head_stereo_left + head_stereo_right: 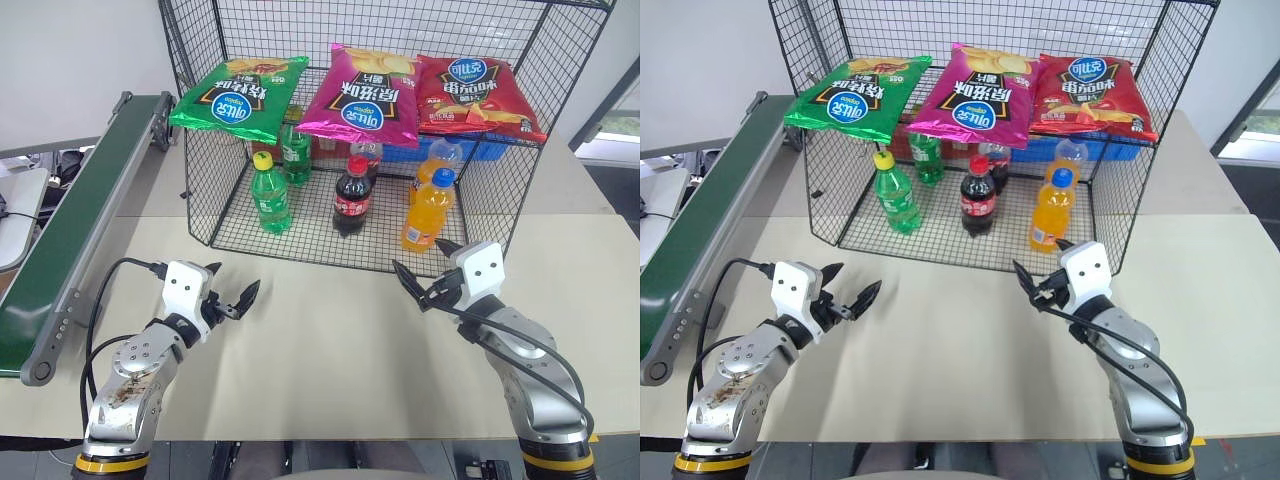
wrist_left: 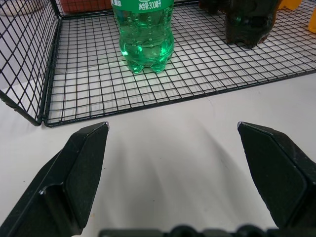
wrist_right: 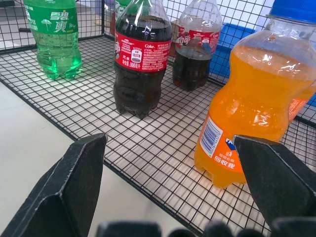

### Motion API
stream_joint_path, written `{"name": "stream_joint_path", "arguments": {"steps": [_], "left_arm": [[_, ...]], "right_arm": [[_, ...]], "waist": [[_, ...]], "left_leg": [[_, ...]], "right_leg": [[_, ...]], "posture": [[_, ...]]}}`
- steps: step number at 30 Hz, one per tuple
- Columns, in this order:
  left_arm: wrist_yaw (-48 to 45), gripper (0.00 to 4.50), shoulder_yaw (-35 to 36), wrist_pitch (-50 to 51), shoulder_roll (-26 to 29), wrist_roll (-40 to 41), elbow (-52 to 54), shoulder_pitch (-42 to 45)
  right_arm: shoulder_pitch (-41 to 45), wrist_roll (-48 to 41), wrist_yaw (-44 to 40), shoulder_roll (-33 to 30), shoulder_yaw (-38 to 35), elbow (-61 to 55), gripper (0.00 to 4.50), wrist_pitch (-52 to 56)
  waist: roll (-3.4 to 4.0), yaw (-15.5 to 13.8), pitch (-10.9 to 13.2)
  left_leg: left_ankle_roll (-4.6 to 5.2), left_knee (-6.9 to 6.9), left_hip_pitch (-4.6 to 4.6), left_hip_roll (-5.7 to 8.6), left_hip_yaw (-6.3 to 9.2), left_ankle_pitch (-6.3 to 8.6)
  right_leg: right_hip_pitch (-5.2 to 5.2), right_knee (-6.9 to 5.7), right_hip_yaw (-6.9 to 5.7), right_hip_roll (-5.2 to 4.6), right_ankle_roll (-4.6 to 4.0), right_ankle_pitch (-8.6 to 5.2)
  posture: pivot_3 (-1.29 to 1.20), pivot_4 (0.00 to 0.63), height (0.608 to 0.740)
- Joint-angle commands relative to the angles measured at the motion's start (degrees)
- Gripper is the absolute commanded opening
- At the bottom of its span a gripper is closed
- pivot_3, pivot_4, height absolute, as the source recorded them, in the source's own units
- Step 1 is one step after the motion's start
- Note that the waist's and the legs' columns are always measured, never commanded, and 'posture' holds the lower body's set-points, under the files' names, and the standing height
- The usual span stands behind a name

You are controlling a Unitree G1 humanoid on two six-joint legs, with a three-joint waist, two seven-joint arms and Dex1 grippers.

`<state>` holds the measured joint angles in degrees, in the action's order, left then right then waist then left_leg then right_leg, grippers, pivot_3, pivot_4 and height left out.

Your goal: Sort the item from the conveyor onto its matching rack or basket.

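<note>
The item [image 1: 270, 195], a bright-green bottle with a yellow cap, stands upright on the mesh floor of the black wire rack [image 1: 310, 222], at its front left. It also appears as the item [image 2: 144, 34] in the left wrist view. The conveyor [image 1: 60, 230] runs along the left with a bare belt. My left gripper [image 1: 233, 282] hovers open and empty over the table, in front of the rack and short of the bottle. Facing the rack's right front, my right gripper [image 1: 418, 256] is open and empty too.
On the rack floor stand a darker green bottle [image 1: 296, 152], two cola bottles [image 1: 351, 197] and two orange bottles [image 1: 428, 213]. Three chip bags [image 1: 365, 95] lie on the upper shelf. A blue crate [image 1: 480, 150] sits behind. The beige table [image 1: 330, 340] spreads between the arms.
</note>
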<state>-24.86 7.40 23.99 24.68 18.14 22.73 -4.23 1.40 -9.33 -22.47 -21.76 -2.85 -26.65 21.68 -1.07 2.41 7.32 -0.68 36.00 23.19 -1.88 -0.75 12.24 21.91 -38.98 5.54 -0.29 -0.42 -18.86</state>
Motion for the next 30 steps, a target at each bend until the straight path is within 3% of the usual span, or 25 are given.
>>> {"name": "stream_joint_path", "arguments": {"steps": [1,4,6,8,11,15,30], "left_arm": [[-2.5,4.45,6.6,2.8,4.7,6.2,5.0,3.8],[-3.6,4.45,16.6,9.1,11.1,17.3,8.1,11.8],[-2.5,4.45,17.8,11.3,12.0,19.8,7.8,13.7],[-1.8,4.45,18.6,12.6,12.2,21.2,8.0,14.6],[-1.3,4.45,18.9,13.0,12.3,21.8,8.6,14.3],[0.3,4.45,19.8,13.1,11.5,22.9,9.3,14.4],[4.7,4.45,15.2,11.8,6.3,22.0,12.6,11.5]], "right_arm": [[6.7,-7.3,-4.3,-4.8,-4.9,-4.6,4.5,2.7],[20.1,-19.1,-8.5,-12.0,-11.5,-7.4,4.5,11.2],[22.9,-20.6,-8.2,-13.5,-11.6,-7.0,4.5,13.0],[24.4,-21.2,-7.3,-13.9,-11.9,-6.6,4.5,14.2],[24.7,-21.0,-5.8,-13.7,-11.5,-6.2,4.5,14.4],[25.0,-20.8,-4.5,-13.4,-10.8,-6.8,4.5,14.4],[19.7,-18.5,0.3,-10.6,-10.3,-11.6,4.5,12.9]], "waist": [[0.0,0.1,0.0],[0.03,0.3,0.7],[0.02,0.1,0.4],[0.0,0.0,0.1],[0.03,0.0,0.2],[0.04,-0.2,0.2],[0.04,-0.1,0.2]], "left_leg": [[0.0,0.0,0.0,0.0,0.0,0.0],[0.04,0.23,0.19,-0.02,-0.04,-0.07],[0.14,0.25,0.15,-0.04,0.05,-0.13],[0.31,-0.06,-0.47,-0.06,0.24,0.02],[0.42,-0.1,-1.12,-0.13,0.4,0.53],[0.4,0.23,-0.49,0.01,0.4,0.5],[0.4,0.34,-0.55,0.05,0.4,0.5]], "right_leg": [[0.0,0.0,0.0,0.0,0.0,0.0],[0.21,-0.16,0.02,0.11,0.0,0.0],[0.14,-0.19,-0.05,0.35,0.0,0.0],[-0.66,0.12,-0.06,0.41,0.2,-0.11],[-1.53,0.48,-0.02,0.16,0.51,-0.31],[-1.08,0.46,-0.06,-0.13,0.49,-0.3],[-1.2,0.46,-0.04,-0.12,0.49,-0.3]], "posture": [[0.0,0.15,0.74],[0.0,0.15,0.74],[0.0,0.15,0.74],[0.0,0.15,0.74],[0.0,0.15,0.74],[0.0,0.15,0.74],[0.0,0.15,0.74]]}}
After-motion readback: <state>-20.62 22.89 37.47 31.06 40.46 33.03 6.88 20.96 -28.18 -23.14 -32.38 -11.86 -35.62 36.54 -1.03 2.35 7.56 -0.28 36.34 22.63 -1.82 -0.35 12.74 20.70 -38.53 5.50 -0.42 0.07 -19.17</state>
